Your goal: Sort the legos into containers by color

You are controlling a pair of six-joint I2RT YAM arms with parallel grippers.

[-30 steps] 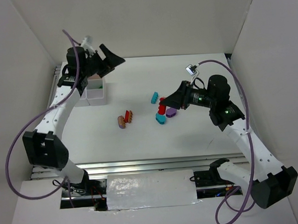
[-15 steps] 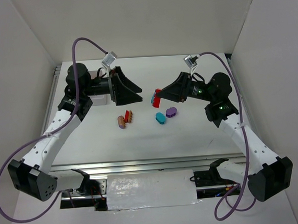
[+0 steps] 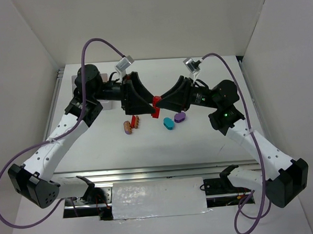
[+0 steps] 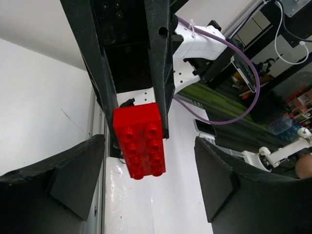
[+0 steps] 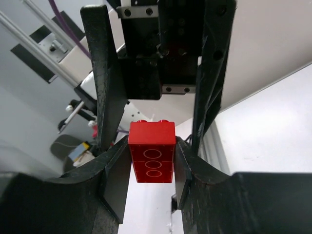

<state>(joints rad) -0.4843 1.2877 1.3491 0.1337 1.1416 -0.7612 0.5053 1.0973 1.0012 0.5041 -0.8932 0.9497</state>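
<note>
The right hand (image 5: 151,162) pinches the red lego (image 4: 140,146) by its long sides, in the air above mid-bench (image 3: 200,141). The left hand (image 4: 148,176) faces it, fingers spread wide either side of the lego, not touching it.

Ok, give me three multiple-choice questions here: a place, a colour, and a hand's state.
1. Where is the red brick? A in the tray; B on the table; C held aloft by the right hand.
2. What colour is the piece beside the teal piece? A purple; B green; C yellow.
3. The left hand is: A shut on the brick; B open; C out of view.
Answers: C, the right wrist view shows it clamped; A, the purple piece lies there; B, it gapes wide around the brick.
</note>
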